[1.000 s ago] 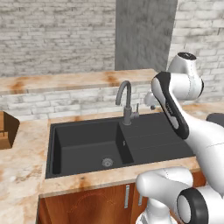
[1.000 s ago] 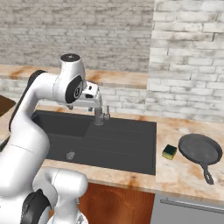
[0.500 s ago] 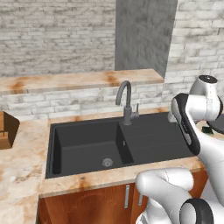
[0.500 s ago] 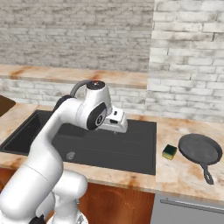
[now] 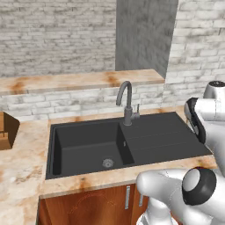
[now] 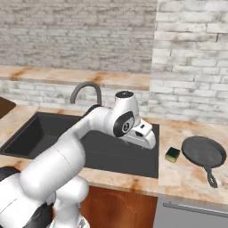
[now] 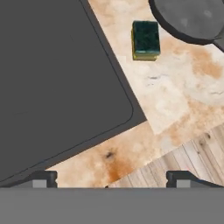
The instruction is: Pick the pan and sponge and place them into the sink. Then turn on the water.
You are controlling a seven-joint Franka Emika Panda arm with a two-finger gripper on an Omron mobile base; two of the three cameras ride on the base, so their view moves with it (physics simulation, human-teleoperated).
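Observation:
The dark grey pan (image 6: 204, 151) lies on the counter to the right of the sink, its thin handle pointing to the front; its rim shows as the pan (image 7: 188, 17) in the hand view. The yellow sponge (image 6: 172, 154) with its green top sits between pan and sink, clearly seen as the sponge (image 7: 145, 40) from the hand. The black sink (image 6: 53, 133) has a gooseneck faucet (image 6: 87, 88) behind it. My gripper (image 6: 151, 141) hovers over the sink's right end, left of the sponge. In the hand view the gripper (image 7: 113, 180) is open and holds nothing.
The sink (image 5: 88, 149) has a deep left basin with a round drain (image 5: 107, 163) and a flat right part (image 5: 162, 132). The faucet (image 5: 126, 103) stands at its back middle. A wooden box (image 5: 6, 129) sits at the far left. A brick ledge (image 5: 79, 81) runs behind.
The arm has swung right, from beside the faucet to the sink's right end, bringing the hand close to the sponge and pan. Pan and sponge have not moved.

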